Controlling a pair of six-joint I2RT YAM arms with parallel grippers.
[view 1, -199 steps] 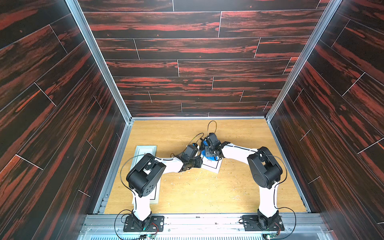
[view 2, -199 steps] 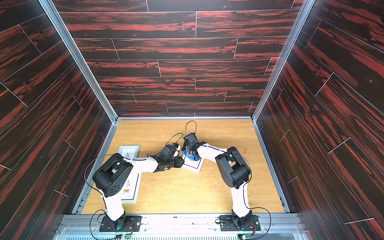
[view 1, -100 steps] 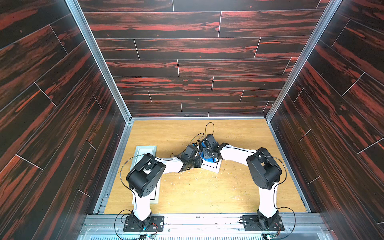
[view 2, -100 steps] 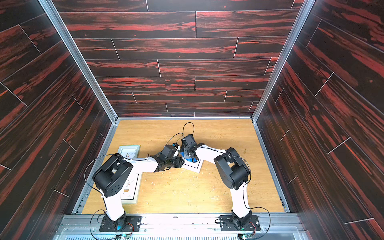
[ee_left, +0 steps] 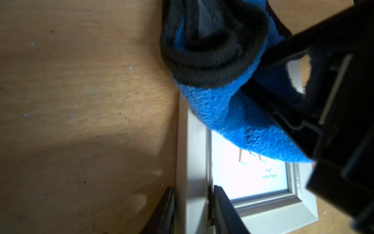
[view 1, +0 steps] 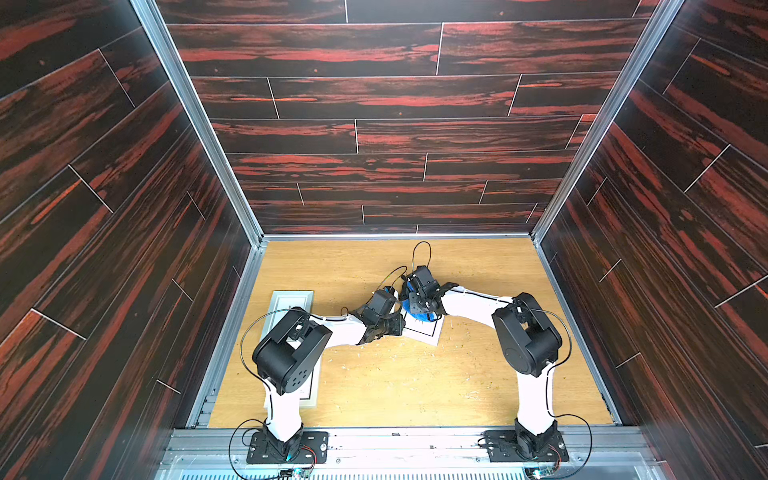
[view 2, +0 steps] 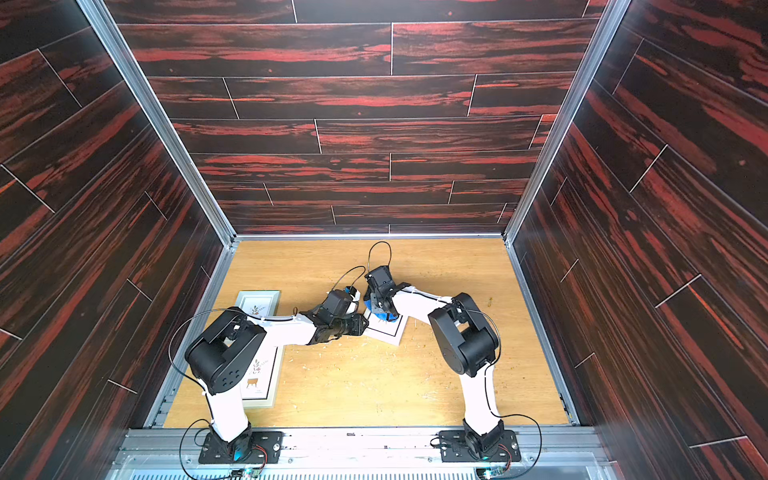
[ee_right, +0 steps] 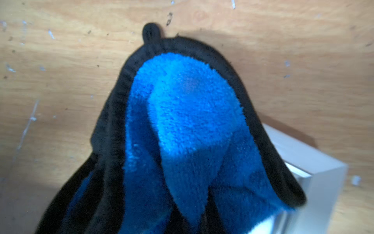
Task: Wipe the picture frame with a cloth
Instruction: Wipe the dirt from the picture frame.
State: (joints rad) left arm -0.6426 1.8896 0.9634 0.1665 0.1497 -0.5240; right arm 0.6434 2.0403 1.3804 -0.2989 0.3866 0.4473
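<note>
A white picture frame (view 1: 426, 334) lies flat in the middle of the wooden table, seen in both top views. My left gripper (ee_left: 193, 190) is shut on the frame's white border (ee_left: 195, 154), one jaw outside the rim and one on the glass side. The bright blue cloth (ee_right: 188, 113) with black edging hangs bunched from my right gripper (view 1: 419, 309), which is shut on it. The cloth (ee_left: 232, 113) rests on the frame's glass, and its folds hide the right fingers. A corner of the frame (ee_right: 315, 162) shows beside the cloth.
Two more white picture frames lie at the left: one (view 2: 257, 303) near the left wall, another (view 2: 259, 382) partly under my left arm. Small crumbs dot the table (view 1: 395, 374). Dark panelled walls close in on three sides.
My right gripper has slid the cloth slightly left and nearer over the frame, then back. The left gripper has kept its hold on the frame's border.
</note>
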